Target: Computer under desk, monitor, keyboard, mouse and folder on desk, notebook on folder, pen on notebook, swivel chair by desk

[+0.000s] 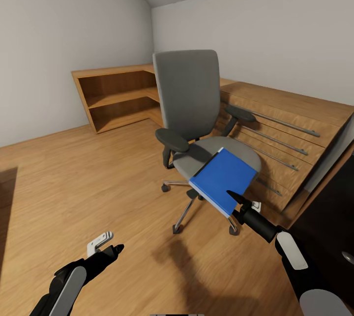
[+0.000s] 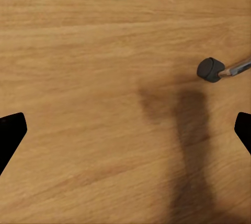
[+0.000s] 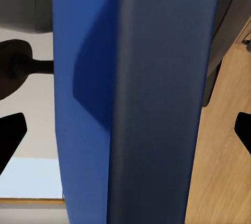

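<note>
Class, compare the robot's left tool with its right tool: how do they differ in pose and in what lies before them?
The left tool hangs low over the light wood plank floor, near nothing graspable; the right tool reaches to the bright blue flat folder on the grey upholstered swivel chair. The left wrist view faces floor and a black castor; the right wrist view faces the folder's edge. Both have black fingers spread open.

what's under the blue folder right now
The folder overhangs the front of the swivel chair's grey seat, with the right gripper at its near edge. Whatever lies directly beneath it is covered.
</note>
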You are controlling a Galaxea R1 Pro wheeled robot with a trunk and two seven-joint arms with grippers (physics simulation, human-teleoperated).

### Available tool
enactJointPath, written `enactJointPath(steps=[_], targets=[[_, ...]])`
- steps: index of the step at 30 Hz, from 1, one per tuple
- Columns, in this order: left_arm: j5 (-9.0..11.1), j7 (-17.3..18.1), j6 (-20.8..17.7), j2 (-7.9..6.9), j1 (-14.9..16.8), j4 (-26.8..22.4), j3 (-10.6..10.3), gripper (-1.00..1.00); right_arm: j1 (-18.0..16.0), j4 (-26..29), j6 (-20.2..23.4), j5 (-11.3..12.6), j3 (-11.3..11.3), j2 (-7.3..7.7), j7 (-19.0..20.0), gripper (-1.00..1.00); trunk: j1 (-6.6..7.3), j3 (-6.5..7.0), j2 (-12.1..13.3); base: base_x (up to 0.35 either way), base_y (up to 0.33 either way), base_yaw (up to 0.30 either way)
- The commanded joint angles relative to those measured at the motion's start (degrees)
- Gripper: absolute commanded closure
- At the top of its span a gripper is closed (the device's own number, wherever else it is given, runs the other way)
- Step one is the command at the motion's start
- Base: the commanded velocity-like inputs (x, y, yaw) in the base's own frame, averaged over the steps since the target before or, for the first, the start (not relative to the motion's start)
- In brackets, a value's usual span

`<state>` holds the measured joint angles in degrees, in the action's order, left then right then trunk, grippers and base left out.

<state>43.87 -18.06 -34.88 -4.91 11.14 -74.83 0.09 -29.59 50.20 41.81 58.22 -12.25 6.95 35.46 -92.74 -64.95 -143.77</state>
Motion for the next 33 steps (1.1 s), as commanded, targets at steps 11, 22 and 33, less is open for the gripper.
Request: enactJointPath(steps=[11, 22, 33], targets=[[0.6, -0.5, -0.2, -0.01, 0.0, -0.1, 0.0, -1.00, 0.0, 0.0, 0.4, 0.1, -0.1, -0.01, 0.0, -1.00, 0.01, -0.05, 0.0, 0.001, 0.000, 0.000], [0.6, -0.6, -0.2, -0.01, 0.0, -0.1, 0.0, -1.00, -0.1, 0.0, 0.5, -0.1, -0.1, -0.01, -0.3, -1.00, 0.01, -0.05, 0.0, 0.000, 0.000, 0.000], [0.6, -0.6, -0.2, -0.01, 0.0, 0.0, 0.0, -1.00, 0.0, 0.1, 0.5, -0.4, -0.1, -0.01, -0.9, 1.00, 0.01, -0.05, 0.0, 0.000, 0.000, 0.000]])
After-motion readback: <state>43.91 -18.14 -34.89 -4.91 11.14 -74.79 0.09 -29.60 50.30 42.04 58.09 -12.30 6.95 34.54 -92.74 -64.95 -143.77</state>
